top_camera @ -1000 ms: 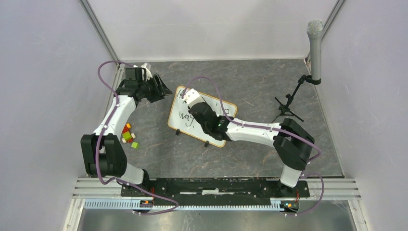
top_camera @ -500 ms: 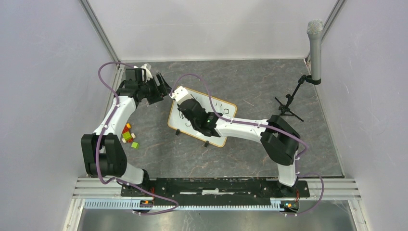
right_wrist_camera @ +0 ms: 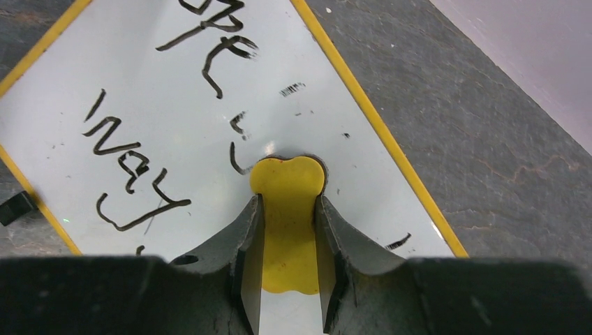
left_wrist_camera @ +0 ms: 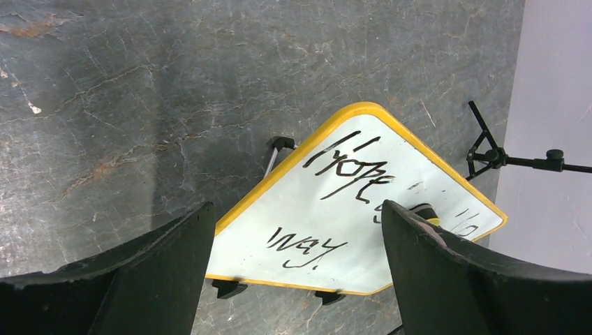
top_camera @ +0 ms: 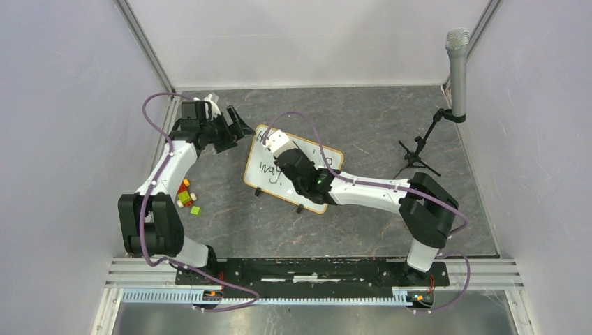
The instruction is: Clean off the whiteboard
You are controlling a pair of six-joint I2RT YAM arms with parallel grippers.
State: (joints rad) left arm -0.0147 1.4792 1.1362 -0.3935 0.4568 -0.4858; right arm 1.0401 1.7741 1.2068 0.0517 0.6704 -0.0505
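Yellow eraser (right_wrist_camera: 287, 183) sits between the right jaws, which are closed on it from both sides. Its rounded end rests on the whiteboard (top_camera: 260, 174), near the middle of the board and just beside some short black strokes. The whiteboard lies about in the centre of the grey surface (top_camera: 363, 125), turned at an angle, and the right arm reaches across it from the near right.

I read the words "Hope" and "way" in black marker on the left part of the board. On the right part I see only a few small marks.

The left jaws are wide open and hold nothing. They hang above the surface just beside the far left corner of the board.

Some small coloured blocks (top_camera: 186, 195) lie near the left arm. A microphone (top_camera: 457, 66) stands on a stand at the far right.
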